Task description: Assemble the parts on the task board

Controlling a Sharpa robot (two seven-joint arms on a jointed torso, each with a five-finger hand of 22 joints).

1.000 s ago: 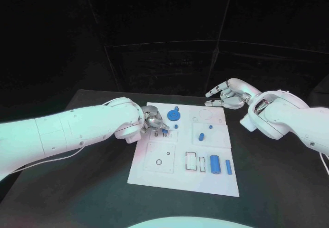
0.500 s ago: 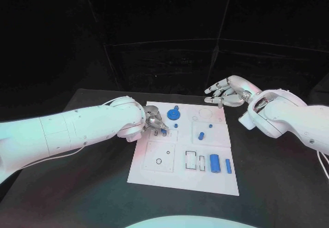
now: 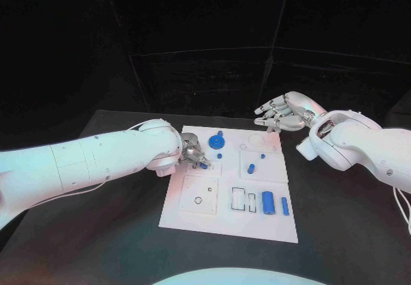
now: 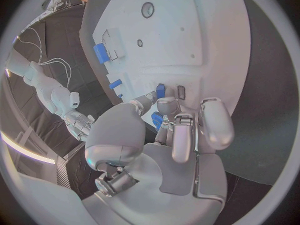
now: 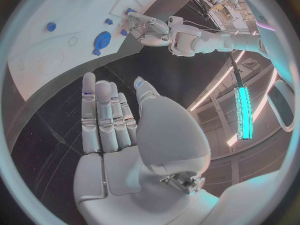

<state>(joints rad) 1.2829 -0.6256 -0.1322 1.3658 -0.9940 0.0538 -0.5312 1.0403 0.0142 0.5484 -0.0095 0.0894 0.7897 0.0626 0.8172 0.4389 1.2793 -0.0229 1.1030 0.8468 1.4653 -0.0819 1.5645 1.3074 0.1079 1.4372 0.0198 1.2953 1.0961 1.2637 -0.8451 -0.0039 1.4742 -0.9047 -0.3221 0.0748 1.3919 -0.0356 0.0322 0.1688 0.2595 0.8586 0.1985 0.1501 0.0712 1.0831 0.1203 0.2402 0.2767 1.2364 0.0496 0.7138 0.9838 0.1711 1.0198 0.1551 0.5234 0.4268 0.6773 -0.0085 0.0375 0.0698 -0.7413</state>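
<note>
Left wrist view catches what the head view hides: the left hand [image 4: 178, 122] has its fingertips above the white rectangular task board [image 3: 199, 214], pinching a small blue part [image 4: 160, 90] at a slot near the board's left edge. The right hand [image 3: 283, 114] hovers off the board's far right corner, fingers partly curled, close together, empty.

Probably a lab: black-draped walls [image 3: 205, 53], black table [image 3: 111, 237].

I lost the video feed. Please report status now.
Left hand fingers on a small blue part at the task board. Right hand partly open, holds nothing. Nothing blocking.
</note>
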